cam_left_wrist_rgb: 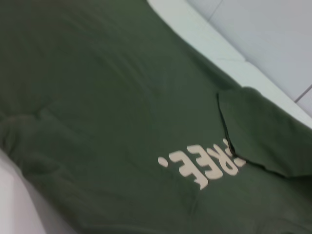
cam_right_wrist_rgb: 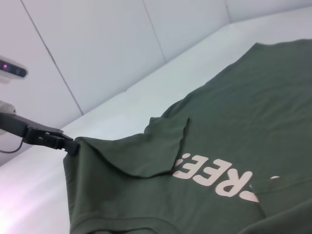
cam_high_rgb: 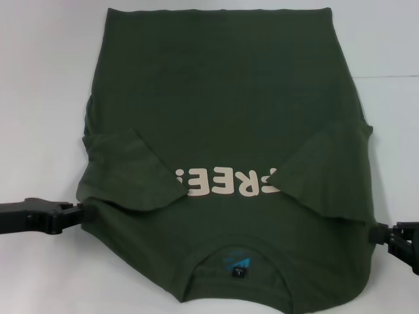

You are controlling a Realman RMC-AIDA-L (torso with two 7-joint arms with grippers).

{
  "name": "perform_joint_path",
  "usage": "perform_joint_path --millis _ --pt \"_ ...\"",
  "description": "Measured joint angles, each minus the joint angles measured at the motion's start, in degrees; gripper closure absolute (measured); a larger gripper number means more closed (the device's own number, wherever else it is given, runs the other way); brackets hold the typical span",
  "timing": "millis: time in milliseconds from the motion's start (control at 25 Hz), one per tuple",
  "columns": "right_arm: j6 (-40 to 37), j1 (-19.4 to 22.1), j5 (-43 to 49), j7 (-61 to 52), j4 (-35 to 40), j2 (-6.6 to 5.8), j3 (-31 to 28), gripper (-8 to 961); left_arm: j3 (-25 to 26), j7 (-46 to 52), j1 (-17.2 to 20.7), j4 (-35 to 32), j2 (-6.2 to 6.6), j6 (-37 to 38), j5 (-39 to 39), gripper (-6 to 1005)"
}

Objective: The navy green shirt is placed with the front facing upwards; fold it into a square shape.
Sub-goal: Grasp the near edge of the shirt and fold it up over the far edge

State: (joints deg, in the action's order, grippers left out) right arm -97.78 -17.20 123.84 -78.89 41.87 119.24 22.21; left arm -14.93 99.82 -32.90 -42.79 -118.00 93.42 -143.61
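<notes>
Navy green shirt (cam_high_rgb: 222, 118): lies front up on the white surface (cam_high_rgb: 39, 78), collar toward the robot, hem at the far edge. Fold status, as judged: early stage; both short sleeves are turned inward over the chest, the left sleeve (cam_high_rgb: 131, 173) and the right sleeve (cam_high_rgb: 327, 176) each lying as a triangular flap, while the body remains at full length, so the lengthwise folds that would bring it to a square appear not yet made. Left pincer (cam_high_rgb: 78, 212): at the shirt's left edge near the shoulder, touching the cloth and apparently gripping its edge. Right pincer (cam_high_rgb: 383, 234): at the right edge near the shoulder; it holds the cloth. Lettering (cam_high_rgb: 226, 183): cream, reading "REE!" with the first letter under the right sleeve flap. Collar label (cam_high_rgb: 239, 265): small, blue, text illegible.
</notes>
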Motion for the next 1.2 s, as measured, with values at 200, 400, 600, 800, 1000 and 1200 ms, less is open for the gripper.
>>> perform_joint_path --millis 200,400,600,800,1000,1200 --pt "-0.27 1.69 -0.01 4.34 -2.43 -0.36 -3.58 914 1.53 -3.67 1.69 -0.10 0.36 1.34 0.75 928" --pt "-0.52 1.95 -0.04 5.57 -4.34 -0.92 -4.87 914 5.79 -10.03 3.68 -0.15 0.49 4.28 0.85 937" --pt "-2.00 2.01 -0.09 7.01 -5.22 -0.88 -5.37 916 7.34 -14.58 5.49 -0.42 0.58 6.44 0.82 946" --pt "-4.25 3.00 -0.07 10.08 -5.39 -0.52 -6.90 915 8.17 -17.61 6.48 -0.52 0.61 8.24 0.46 949" --pt "-5.14 4.10 0.14 10.83 -5.46 -0.18 -7.11 914 9.45 -19.66 7.32 -1.01 0.83 11.68 0.31 949" --pt "-5.34 5.37 0.24 13.44 -6.71 0.29 -7.12 914 9.49 -22.38 9.19 -2.38 0.66 14.42 0.24 948"
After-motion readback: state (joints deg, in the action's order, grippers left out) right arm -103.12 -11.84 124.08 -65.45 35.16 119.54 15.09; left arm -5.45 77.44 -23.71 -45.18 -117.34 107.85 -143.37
